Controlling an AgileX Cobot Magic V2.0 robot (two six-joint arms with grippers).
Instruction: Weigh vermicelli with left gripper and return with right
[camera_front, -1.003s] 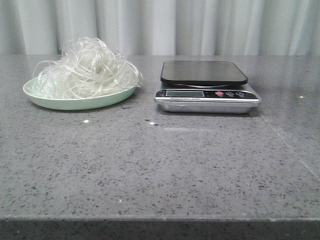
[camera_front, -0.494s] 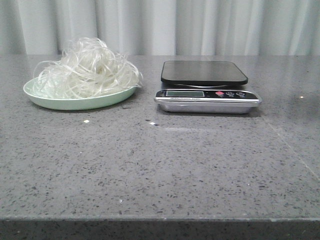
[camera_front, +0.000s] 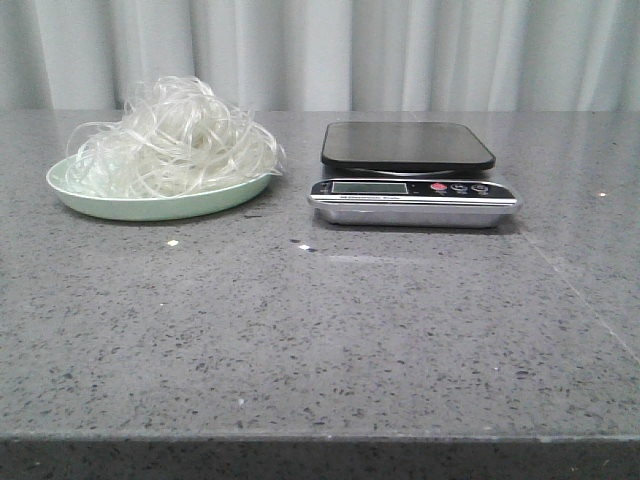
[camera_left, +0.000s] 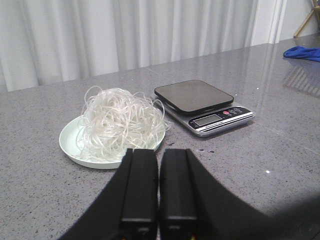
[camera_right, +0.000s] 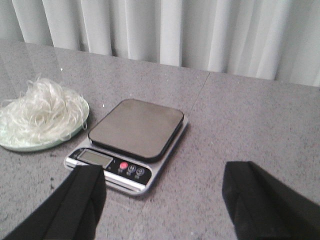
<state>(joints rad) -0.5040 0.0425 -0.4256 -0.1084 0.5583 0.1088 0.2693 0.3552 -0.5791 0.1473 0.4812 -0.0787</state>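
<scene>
The vermicelli (camera_front: 175, 140) is a fluffy tangle of whitish strands heaped on a pale mint-green plate (camera_front: 120, 207) at the far left of the table. It also shows in the left wrist view (camera_left: 120, 122) and the right wrist view (camera_right: 40, 112). A silver kitchen scale (camera_front: 412, 170) with a black top stands to its right, nothing on it. My left gripper (camera_left: 159, 155) is shut and empty, short of the plate's near rim. My right gripper (camera_right: 162, 182) is wide open and empty, short of the scale (camera_right: 132, 140). Neither gripper shows in the front view.
The grey speckled stone table (camera_front: 320, 330) stretches from the front edge to a pale curtain (camera_front: 320, 50) at the back. A blue cloth (camera_left: 305, 52) lies far off beyond the scale in the left wrist view.
</scene>
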